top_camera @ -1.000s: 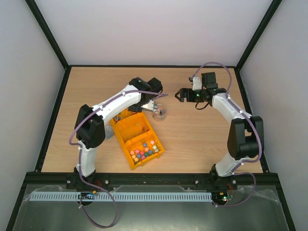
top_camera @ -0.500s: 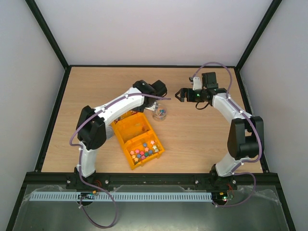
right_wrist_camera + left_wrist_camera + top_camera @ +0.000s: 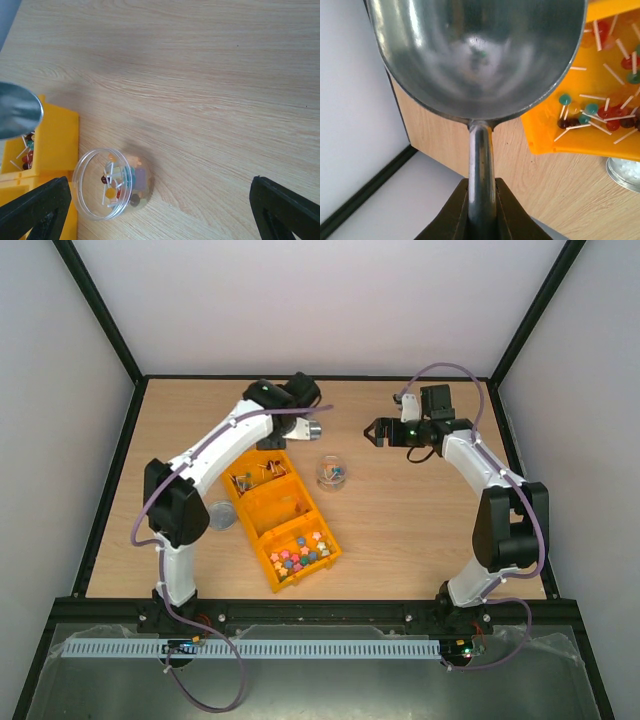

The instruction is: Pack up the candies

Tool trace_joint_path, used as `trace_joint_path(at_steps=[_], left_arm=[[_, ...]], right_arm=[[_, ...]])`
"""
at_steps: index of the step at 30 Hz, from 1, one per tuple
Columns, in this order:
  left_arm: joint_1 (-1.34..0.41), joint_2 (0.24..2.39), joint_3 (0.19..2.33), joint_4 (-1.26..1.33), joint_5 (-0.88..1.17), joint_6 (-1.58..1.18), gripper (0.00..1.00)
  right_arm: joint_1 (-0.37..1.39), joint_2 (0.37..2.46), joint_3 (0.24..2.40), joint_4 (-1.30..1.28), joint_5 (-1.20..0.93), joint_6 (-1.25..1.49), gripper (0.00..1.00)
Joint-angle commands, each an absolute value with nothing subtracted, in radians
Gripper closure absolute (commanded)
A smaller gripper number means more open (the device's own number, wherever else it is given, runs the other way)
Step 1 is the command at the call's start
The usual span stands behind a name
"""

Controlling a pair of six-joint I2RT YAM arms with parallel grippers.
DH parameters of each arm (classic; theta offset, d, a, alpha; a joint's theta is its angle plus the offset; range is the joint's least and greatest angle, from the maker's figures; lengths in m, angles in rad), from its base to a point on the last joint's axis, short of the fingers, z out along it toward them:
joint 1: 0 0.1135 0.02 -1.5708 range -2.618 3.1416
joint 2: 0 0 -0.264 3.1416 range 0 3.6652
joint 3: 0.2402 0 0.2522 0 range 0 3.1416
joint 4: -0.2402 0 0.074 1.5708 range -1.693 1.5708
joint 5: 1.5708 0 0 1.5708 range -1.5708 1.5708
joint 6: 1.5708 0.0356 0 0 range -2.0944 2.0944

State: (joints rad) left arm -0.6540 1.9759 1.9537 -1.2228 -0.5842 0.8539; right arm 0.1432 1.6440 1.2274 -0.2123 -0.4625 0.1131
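Seen from above, left to right. At far left on the worktop [image 3: 420,530], a small round lid [image 3: 220,516], just beside the yellow tray [image 3: 281,510]. Above the tray's far end, the left pincer [image 3: 481,200], pressed tight on the thin handle of a metal scoop [image 3: 480,50]. Hollow of the bowl facing the wrist camera and looking empty. Below it, in the tray's far compartment, the candies [image 3: 600,112]: small round sweets on white sticks, red, green and brown, lying loose. Middle compartment bare; near compartment holding small star-shaped coloured pieces [image 3: 300,555]. Just right of the tray and apart from it, a clear open jar [image 3: 112,184], standing upright with a few candies at the bottom. Further right, the right pincer [image 3: 372,432], spread wide above bare wood, pinching nothing, near the jar but not touching it.

Probable step in hand: taking the emptied scoop away after tipping it over the jar. To load and tip it well:
- Lower the scoop lip first and slide it low along the compartment floor, under the sticks.
- Lift level, then tip slowly over the jar mouth.
- Long sticks and a narrow mouth likely to snag or spill, so worth steadying the jar with the free pincer.
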Motion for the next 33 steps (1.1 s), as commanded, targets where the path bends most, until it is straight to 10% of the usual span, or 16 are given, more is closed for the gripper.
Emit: trace_joint_path(at_steps=[1, 33], left_arm=[[-0.571, 1.912, 1.98, -1.265, -0.501, 0.808, 0.98], [0.095, 1.621, 1.367, -0.951, 0.143, 0.592, 0.98]], right_arm=[[0.137, 1.624, 1.259, -0.278, -0.457, 0.078, 0.01], [0.138, 1.569, 1.254, -0.378, -0.416, -0.076, 0.01]])
